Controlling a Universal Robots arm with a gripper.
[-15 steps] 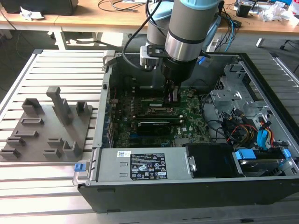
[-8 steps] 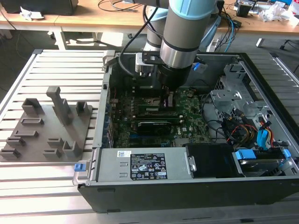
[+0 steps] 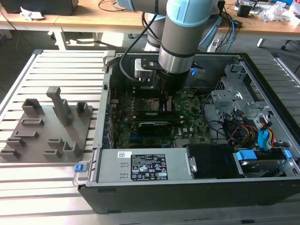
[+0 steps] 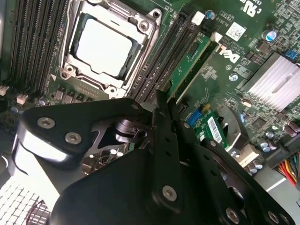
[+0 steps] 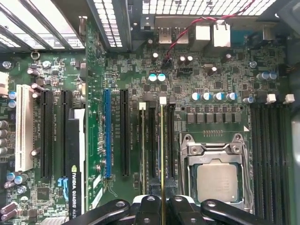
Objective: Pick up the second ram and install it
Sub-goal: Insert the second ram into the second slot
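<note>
Between my fingertips the second ram [image 5: 162,154] stands on edge, a thin stick seen end-on in the first wrist view, running straight out from my gripper [image 5: 162,202] at six o'clock toward the white latch at twelve. My fingers [image 5: 146,206] are narrow, pinched around its middle. It sits over a black memory slot [image 5: 153,145] just at nine o'clock of the CPU socket [image 5: 216,168]; another stick [image 5: 142,145] already stands in the slot two further toward nine. In the second wrist view the ram [image 4: 190,65] shows green along its face, lying in line with the slots beside the socket. In the exterior view my gripper [image 3: 165,104] is deep in the computer case [image 3: 262,84], above the motherboard [image 3: 187,124], with the grey holder tray [image 3: 33,136] well apart at nine o'clock, its slots bare.

I judge this the seating step: the stick is carried and lined up. Whether it is fully home I cannot tell. The move ahead calls for straight downward pressure, no tilt, edge kept in the slot.
</note>
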